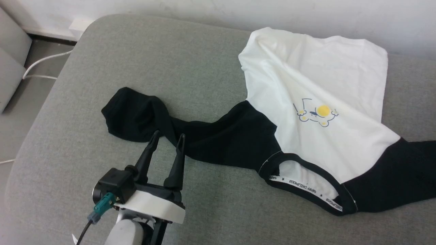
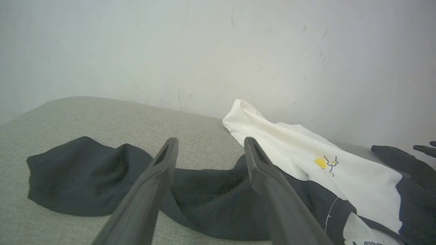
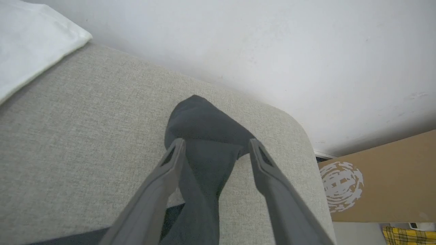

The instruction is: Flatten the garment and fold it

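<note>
The garment (image 1: 316, 85) lies face up on a grey cushion (image 1: 170, 61), cream body toward the wall, black collar (image 1: 306, 190) nearest me, small blue and yellow print (image 1: 318, 112) on the chest. One black sleeve (image 1: 136, 112) stretches left in wrinkles. My left gripper (image 1: 168, 136) stands open at that sleeve's near edge, nothing between its fingers; its wrist view shows the sleeve (image 2: 78, 170) just beyond the gripper (image 2: 210, 143). The other black sleeve (image 1: 402, 173) runs off to the right. My right gripper (image 3: 216, 144) is open, its fingers on either side of that sleeve's end (image 3: 204, 126).
A white wall (image 2: 218, 51) backs the cushion. A brown cardboard box (image 3: 374, 177) stands beyond the cushion's rounded right corner. A white cable (image 1: 41, 64) lies on the floor past the left edge, beside grey furniture (image 1: 10, 61). Bare cushion spreads left and front.
</note>
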Controlling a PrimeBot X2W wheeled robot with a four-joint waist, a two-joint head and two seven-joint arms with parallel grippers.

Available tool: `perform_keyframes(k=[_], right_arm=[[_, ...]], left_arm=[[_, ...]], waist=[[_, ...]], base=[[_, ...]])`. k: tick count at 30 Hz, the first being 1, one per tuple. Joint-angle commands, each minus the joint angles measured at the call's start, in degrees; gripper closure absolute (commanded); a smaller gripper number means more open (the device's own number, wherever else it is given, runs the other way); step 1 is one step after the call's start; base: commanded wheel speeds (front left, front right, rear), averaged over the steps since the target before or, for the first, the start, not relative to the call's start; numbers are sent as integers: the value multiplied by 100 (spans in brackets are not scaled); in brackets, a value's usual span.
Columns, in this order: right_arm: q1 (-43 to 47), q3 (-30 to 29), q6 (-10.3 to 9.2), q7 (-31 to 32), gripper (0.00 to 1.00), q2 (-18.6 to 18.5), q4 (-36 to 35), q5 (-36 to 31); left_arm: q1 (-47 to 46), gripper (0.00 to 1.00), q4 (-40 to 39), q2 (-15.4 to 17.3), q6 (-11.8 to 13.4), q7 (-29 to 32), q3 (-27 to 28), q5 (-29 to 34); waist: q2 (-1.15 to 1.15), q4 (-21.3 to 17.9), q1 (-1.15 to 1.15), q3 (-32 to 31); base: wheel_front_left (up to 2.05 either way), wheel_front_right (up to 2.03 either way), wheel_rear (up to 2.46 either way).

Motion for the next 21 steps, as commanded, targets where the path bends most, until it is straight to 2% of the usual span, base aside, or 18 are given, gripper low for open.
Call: perform_keyframes(k=[1,6,10,15,21], right_arm=[[-100,-8,-12,-139,0,38,55,-2],[-108,112,-12,-782,0,297,51,376],[141,378,-12,-1350,0,563,-245,950],[854,693,-12,-1758,0,929,-986,1831],[2019,833,-12,-1756,0,1460,-2198,2536]], left_arm=[[-64,0,22,-14,-53,-27,21,-2],[48,0,97,-20,-60,-27,61,-125],[172,0,159,-14,-64,-3,38,-273],[353,0,252,-16,-63,252,-56,-469],[544,0,473,-40,-25,984,-270,-727]], waist=[[0,-115,0,-126],[0,-390,0,-429],[0,-654,0,-651],[0,-1000,0,-819],[0,-1358,0,-810]], base=[[0,0,0],[0,0,0],[0,0,0],[0,0,0],[0,0,0]])
